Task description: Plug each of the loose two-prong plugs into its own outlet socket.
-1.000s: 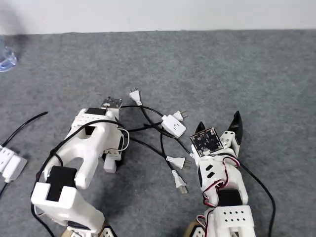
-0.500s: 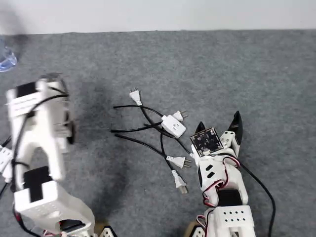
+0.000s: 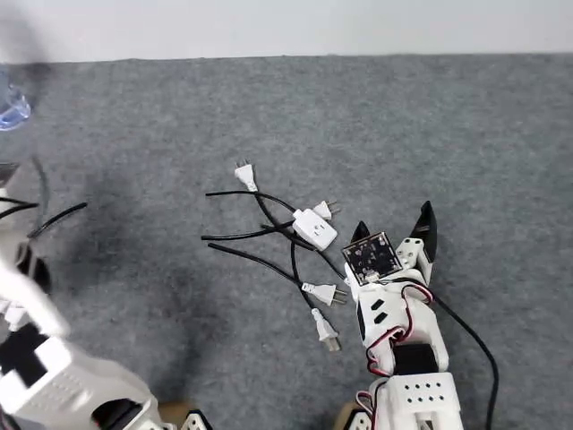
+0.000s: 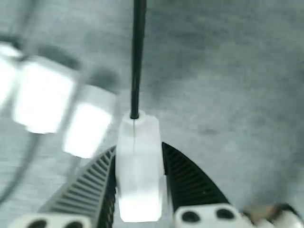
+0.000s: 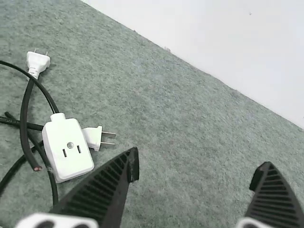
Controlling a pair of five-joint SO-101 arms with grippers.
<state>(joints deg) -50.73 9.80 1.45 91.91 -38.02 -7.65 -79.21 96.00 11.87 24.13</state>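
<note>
**Left fingers** (image 4: 90, 187): closed on the body of a white outlet socket (image 4: 138, 161), one finger flat against each side. The socket's black cord (image 4: 137, 57) leaves its far end and runs straight away from the fingers. Two pale blocks (image 4: 42, 95) lie on the bench just beside the socket, too blurred to identify. In the high view the left arm (image 3: 45, 376) stands at the left edge, well apart from the loose plugs.

**Right fingers** (image 5: 104, 190): spread wide, holding nothing, low over the grey bench (image 3: 448, 116).

**Outlet adapter** (image 5: 66, 149): white, socket face up, on the bench near one right finger's tip and not touching it. In the high view it sits near the middle of the bench (image 3: 315, 229).

**Loose plugs, white, on black leads:**
- adapter-side plug (image 5: 97, 137), touching the adapter, prongs pointing away from it
- far plug (image 3: 243, 172), beyond the adapter
- near plug (image 3: 324, 293), just beside the right arm
- nearest plug (image 3: 327, 331), also just beside the right arm

No loose plug lies between the right fingers.
</note>
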